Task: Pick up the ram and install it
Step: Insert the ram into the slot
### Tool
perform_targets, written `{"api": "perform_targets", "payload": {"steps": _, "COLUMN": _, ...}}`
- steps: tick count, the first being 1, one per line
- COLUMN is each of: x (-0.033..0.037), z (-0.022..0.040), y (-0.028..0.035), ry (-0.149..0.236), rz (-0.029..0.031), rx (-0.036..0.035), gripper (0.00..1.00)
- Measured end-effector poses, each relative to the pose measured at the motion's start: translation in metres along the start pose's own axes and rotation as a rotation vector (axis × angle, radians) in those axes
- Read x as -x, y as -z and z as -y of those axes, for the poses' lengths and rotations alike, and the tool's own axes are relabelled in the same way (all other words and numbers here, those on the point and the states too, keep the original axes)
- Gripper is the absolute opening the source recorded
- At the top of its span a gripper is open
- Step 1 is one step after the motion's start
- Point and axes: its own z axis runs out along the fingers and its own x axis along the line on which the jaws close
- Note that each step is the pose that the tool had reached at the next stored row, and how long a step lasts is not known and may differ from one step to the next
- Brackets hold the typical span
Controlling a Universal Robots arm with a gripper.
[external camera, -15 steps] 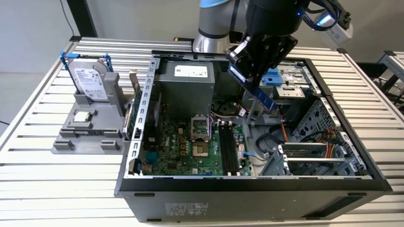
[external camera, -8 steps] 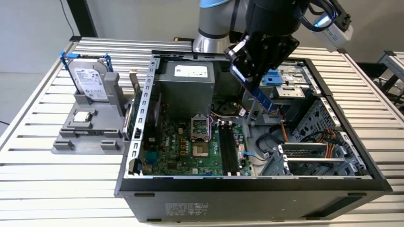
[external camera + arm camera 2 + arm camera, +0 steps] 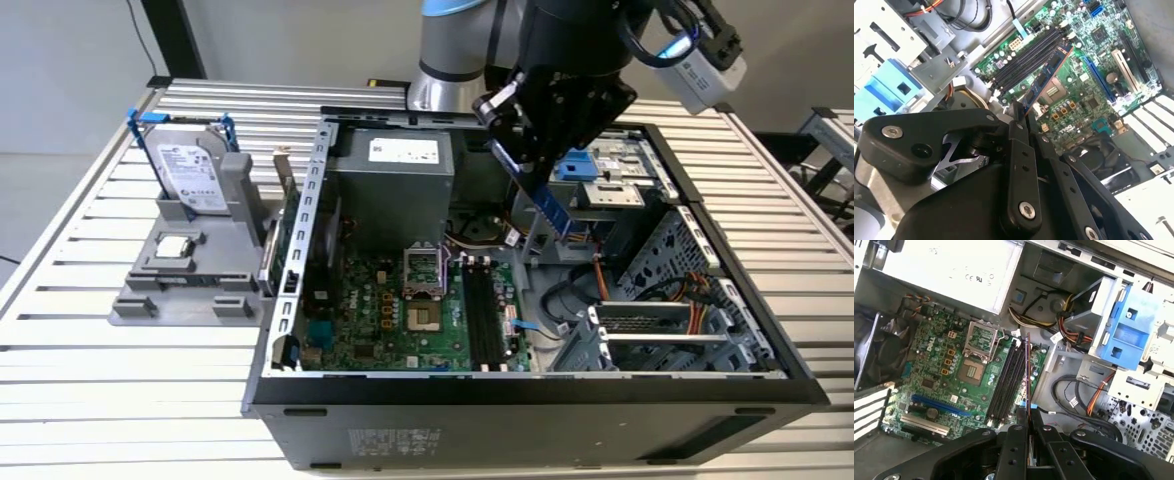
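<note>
Above motherboard slots [image 3: 1024,57], ram [image 3: 1046,75] pinched in hand [image 3: 1021,114].

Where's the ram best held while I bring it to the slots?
By its flat faces near the middle, from above, as the gripper has it now. The ram is a thin board, so only the faces offer purchase, and the long edge facing the black slots should probably stay free.

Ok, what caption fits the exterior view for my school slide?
The gripper holds the ram tilted over the open computer case and its motherboard.
</note>
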Motion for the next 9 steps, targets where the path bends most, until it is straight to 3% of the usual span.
{"api": "perform_targets", "payload": {"steps": 9, "x": 0.0, "z": 0.0, "y": 0.0, "ry": -0.104, "rz": 0.0011, "rx": -0.0044, "gripper": 0.0}}
